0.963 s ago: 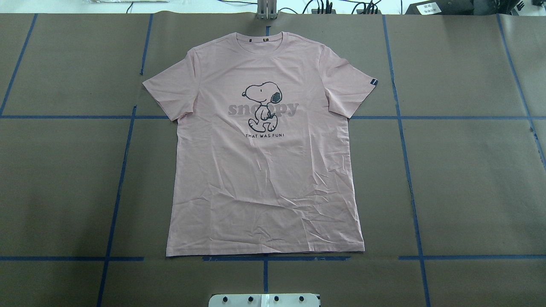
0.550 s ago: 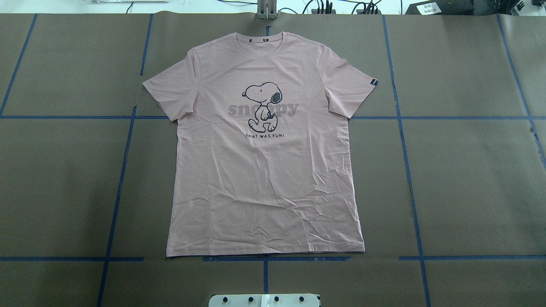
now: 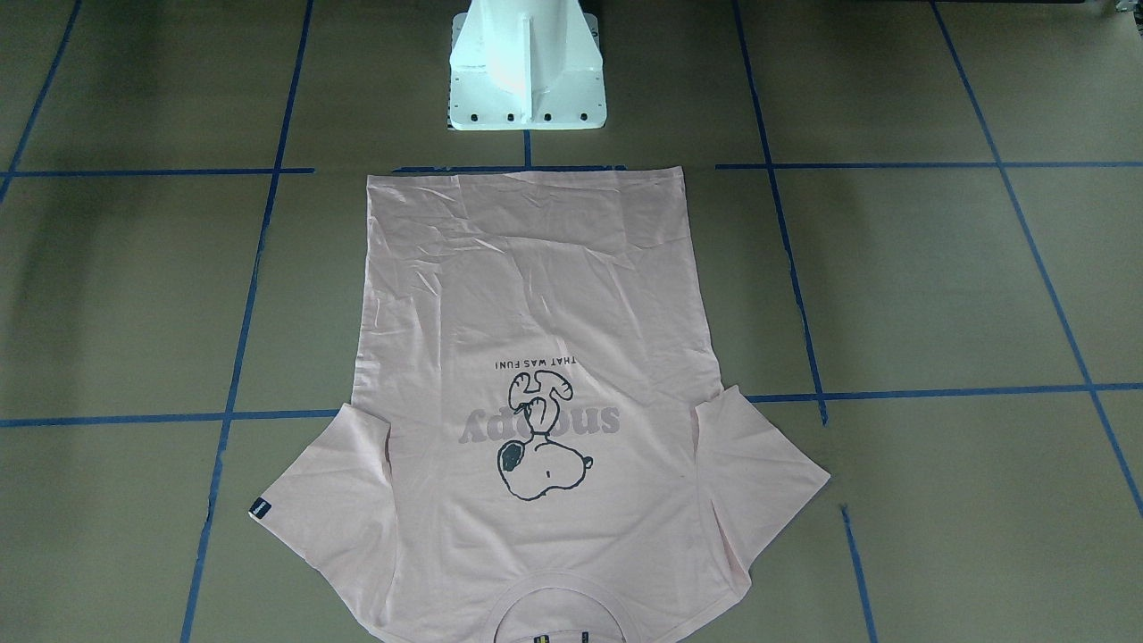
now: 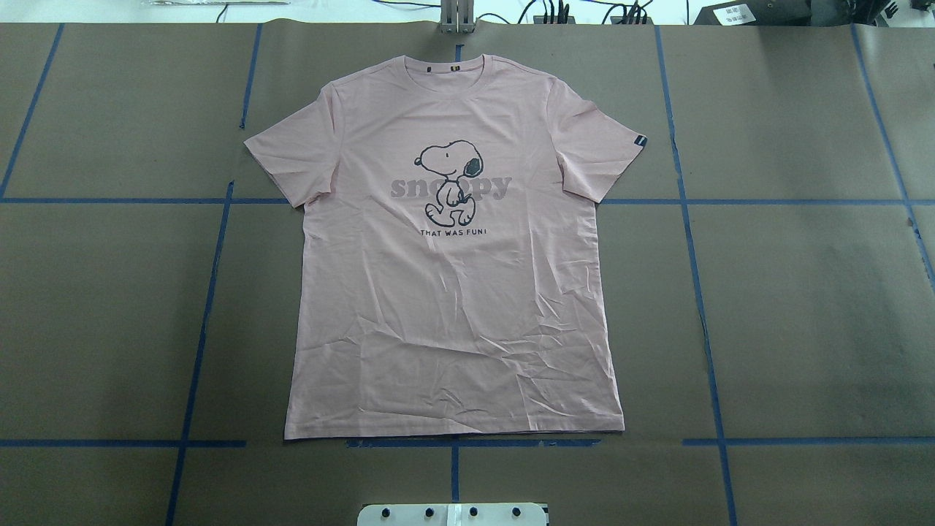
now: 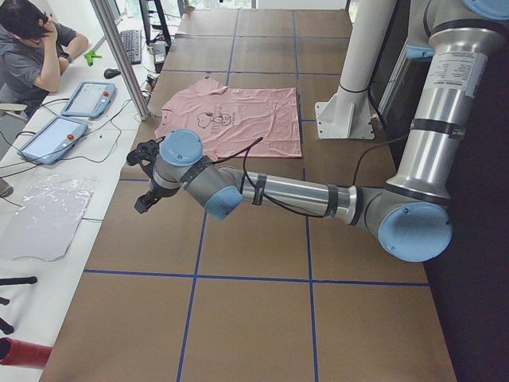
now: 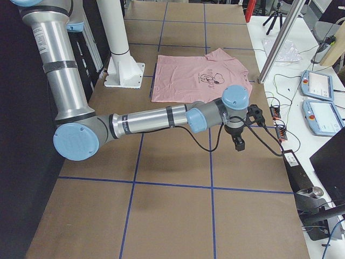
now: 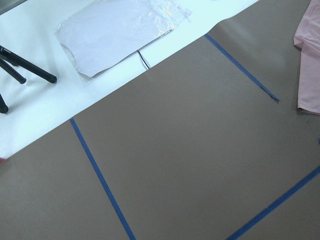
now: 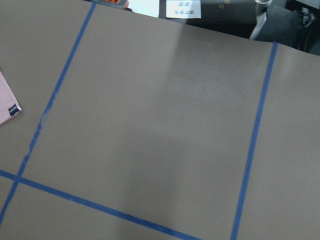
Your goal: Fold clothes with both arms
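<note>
The left arm is reaching high above the table, and the left gripper is hanging over bare brown paper near the far edge, toward the table's left end. It is well apart from the T-shirt. Its jaws are wide open. The right arm is mirroring it toward the right end, with the right gripper pointing down over the paper near the far edge. Its jaws are wide open too.

The pale pink T-shirt is lying flat, print up, in the middle of the table, between the two grippers. Its long axis is running from the robot's edge to the far edge. The hem is sitting nearest the white pedestal, along a blue tape line. The lower half is showing creases.

Farther out, small dark capitals are reading "THAT WAS FUN!", upright from the robot's side. Above them the Snoopy cartoon is overlapping grey "snoopy" lettering. The sleeves are spreading toward the table's ends, and the sleeve on the robot's right is carrying a small dark sleeve tag, its writing too small to read. The collar is pointing at the far edge.
</note>
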Robot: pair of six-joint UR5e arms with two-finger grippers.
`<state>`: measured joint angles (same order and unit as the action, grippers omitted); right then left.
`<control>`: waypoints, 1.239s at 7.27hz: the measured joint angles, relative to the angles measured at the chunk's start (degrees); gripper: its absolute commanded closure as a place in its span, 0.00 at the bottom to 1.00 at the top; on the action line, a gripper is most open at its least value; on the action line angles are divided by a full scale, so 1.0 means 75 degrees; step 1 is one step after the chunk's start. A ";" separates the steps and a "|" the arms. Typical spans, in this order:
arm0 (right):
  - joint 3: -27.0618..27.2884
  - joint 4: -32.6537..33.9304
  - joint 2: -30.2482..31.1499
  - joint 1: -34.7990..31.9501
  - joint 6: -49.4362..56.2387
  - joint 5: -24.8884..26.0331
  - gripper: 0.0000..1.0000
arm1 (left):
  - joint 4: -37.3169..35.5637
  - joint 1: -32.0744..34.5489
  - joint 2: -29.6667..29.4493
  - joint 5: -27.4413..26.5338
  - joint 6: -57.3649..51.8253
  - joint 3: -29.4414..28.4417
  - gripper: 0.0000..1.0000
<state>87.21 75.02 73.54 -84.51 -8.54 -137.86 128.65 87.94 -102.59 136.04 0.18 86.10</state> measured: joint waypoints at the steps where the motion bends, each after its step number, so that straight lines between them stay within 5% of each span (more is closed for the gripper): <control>1: -0.0060 -0.0375 -0.0272 0.0480 -0.0802 0.0264 0.00 | 0.0351 -0.0239 -0.0042 -0.0007 0.0376 -0.0018 0.00; 3: -0.0158 -0.1255 -0.0709 0.1749 -0.2941 0.1581 0.11 | 0.0607 -0.0592 -0.0053 -0.0029 0.0666 -0.0018 0.00; 4: -0.0390 -0.1849 -0.0890 0.2387 -0.4043 0.2343 0.27 | 0.0628 -0.0647 -0.0053 -0.0032 0.0695 -0.0013 0.00; 7: -0.2092 -0.3810 -0.1561 0.3758 -0.6285 0.4165 0.34 | 0.0646 -0.0677 -0.0047 -0.0036 0.0722 0.0006 0.00; 9: -0.2535 -0.4113 -0.1773 0.4297 -0.6680 0.4979 0.36 | 0.0643 -0.0692 -0.0054 -0.0044 0.0726 0.0008 0.00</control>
<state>68.20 44.17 60.24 -52.28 -58.65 -100.52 133.47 82.75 -102.99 135.71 5.62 86.16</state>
